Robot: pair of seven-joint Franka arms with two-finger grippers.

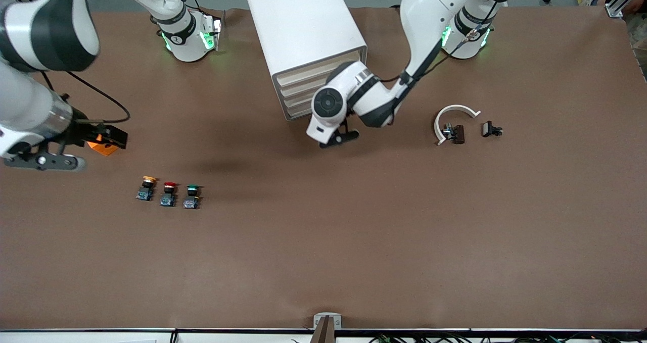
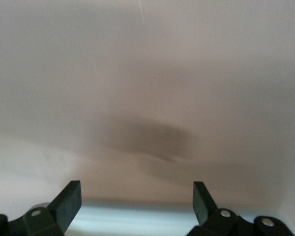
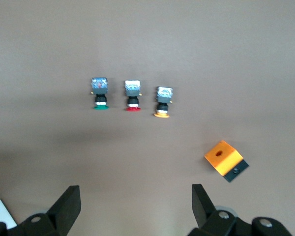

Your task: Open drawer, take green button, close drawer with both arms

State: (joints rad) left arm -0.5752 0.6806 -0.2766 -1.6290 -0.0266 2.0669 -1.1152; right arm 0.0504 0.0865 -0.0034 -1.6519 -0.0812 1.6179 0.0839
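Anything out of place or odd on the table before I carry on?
Nothing spilled or damaged. The cabinet sits askew to the table edge, all four drawers shut. The green button lies on the table beside the red and orange ones, not in a drawer.

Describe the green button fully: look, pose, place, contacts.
The green button is small, with a round green cap, a black body and a bluish base that looks like plastic. It lies on its side on the brown table, cap pointing toward the robots' bases. It ends a row of three alike, beside the red-capped button, at the row's end toward the left arm. Nothing but the table touches it; no end effector is near it.
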